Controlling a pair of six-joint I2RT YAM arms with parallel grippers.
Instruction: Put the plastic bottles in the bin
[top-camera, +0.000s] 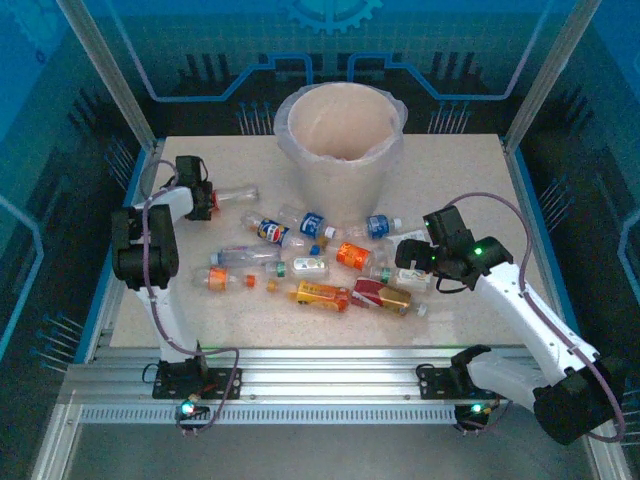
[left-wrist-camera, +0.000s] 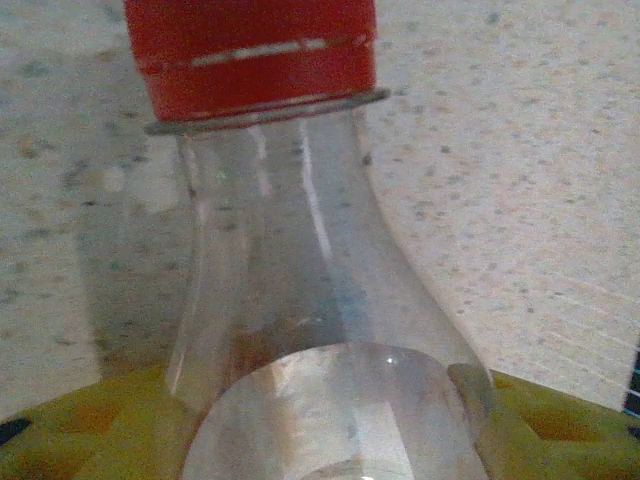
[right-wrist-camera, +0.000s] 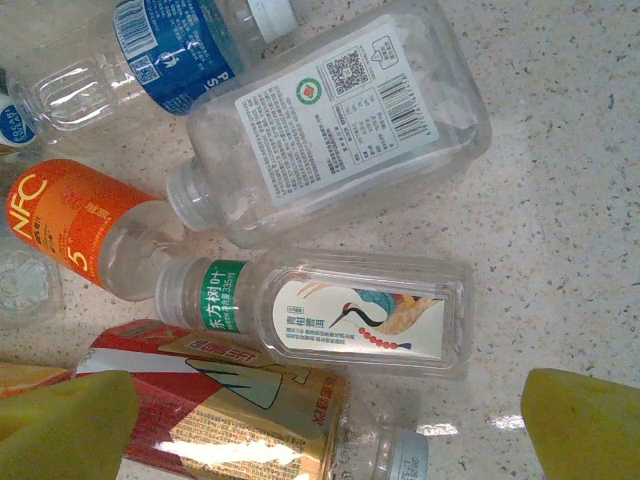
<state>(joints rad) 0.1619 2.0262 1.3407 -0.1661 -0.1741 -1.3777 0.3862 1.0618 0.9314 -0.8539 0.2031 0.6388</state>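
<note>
On the speckled beige table (top-camera: 470, 170), fenced by aluminium posts (top-camera: 110, 80) and blue-lit panels (top-camera: 200, 40), the bottles (top-camera: 308, 266) lie on their sides in a loose band across the middle, just in front of the bin (top-camera: 345, 190). Most have their long axes running roughly left to right; a few are slanted. I count about twelve, but where they overlap the number cannot be fixed. The one bin stands upright at the far centre, mouth up, with a clear liner (top-camera: 284, 140) over its rim.

At the band's far-left end, the left gripper (top-camera: 200, 198) pinches a red-capped bottle (left-wrist-camera: 300, 300). Its yellow pads (left-wrist-camera: 90, 430) press both flanks of the clear body, and the neck and cap point straight away from the fingers.

At the right end, the right gripper (top-camera: 410, 255) hangs with jaws spread wide above a crane bottle (right-wrist-camera: 350, 315), whose long axis runs across the gap, neck to the left in the wrist view. Around it lie one orange bottle (right-wrist-camera: 70, 225), one blue bottle (right-wrist-camera: 170, 50), one large clear bottle (right-wrist-camera: 330, 120) and one red-and-yellow bottle (right-wrist-camera: 230, 400).
</note>
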